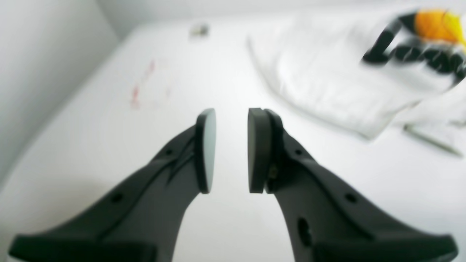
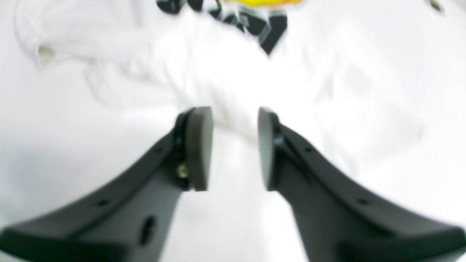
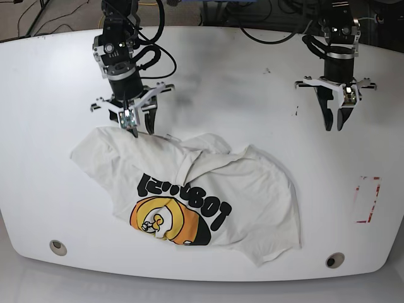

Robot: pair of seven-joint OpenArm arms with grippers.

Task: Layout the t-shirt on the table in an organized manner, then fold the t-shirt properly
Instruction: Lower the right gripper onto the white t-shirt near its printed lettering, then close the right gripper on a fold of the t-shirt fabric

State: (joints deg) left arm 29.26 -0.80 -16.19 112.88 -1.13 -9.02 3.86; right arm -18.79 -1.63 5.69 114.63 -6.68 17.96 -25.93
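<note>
One t-shirt (image 3: 189,196), two tools, two grommets.

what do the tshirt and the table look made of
The t-shirt: soft white cloth, matte; it wrinkles and bunches, with a printed orange graphic. The table: hard, smooth, glossy white top, possibly laminate or plastic; it shows soft reflections.

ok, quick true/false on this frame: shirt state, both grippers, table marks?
1. The white cloth t-shirt with the orange-yellow round graphic lies flat and neatly spread. False: it is rumpled, with folds near the collar.
2. The left gripper holds nothing. True: its jaws stand apart over bare glossy white table.
3. The right gripper is far from the shirt. False: it hangs at the shirt's upper edge.
4. The red-outlined rectangle mark is covered by cloth. False: it lies bare, off the shirt.
5. The graphic faces up. True.
</note>
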